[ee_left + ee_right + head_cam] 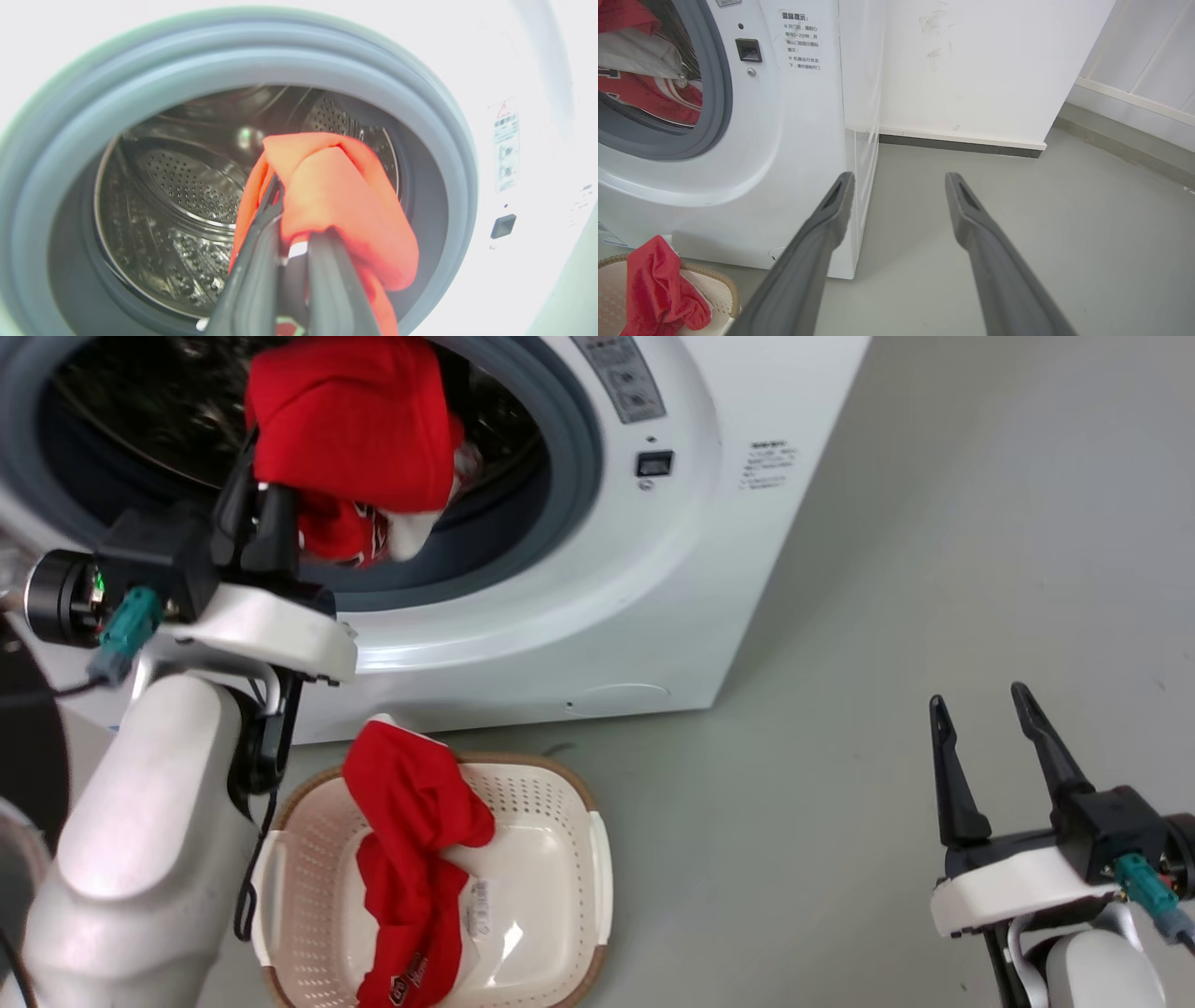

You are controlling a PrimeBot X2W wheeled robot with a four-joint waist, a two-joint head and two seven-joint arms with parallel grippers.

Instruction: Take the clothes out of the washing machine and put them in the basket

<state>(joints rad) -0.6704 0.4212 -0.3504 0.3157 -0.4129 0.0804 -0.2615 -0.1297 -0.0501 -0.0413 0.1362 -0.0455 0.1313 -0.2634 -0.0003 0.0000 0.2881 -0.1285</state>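
Note:
The white washing machine point(653, 569) stands with its grey-rimmed porthole uncovered. My left gripper point(257, 490) is at the porthole's mouth, shut on a bright red jersey point(350, 420) that drapes over its fingertips and hangs down onto the rim. In the left wrist view the same jersey point(336, 196) covers my left gripper point(292, 224) in front of the steel drum point(177, 186). A second red jersey point(411, 840) lies draped over the back rim and into the cream basket point(597, 859) on the floor below the machine. My right gripper point(985, 719) is open over bare floor at the lower right.
Grey floor point(887, 663) spreads to the right of the machine and basket. A white wall point(971, 70) with a dark skirting stands behind the machine. A dark rounded shape point(28, 737) sits at the head view's left edge, beside my left forearm.

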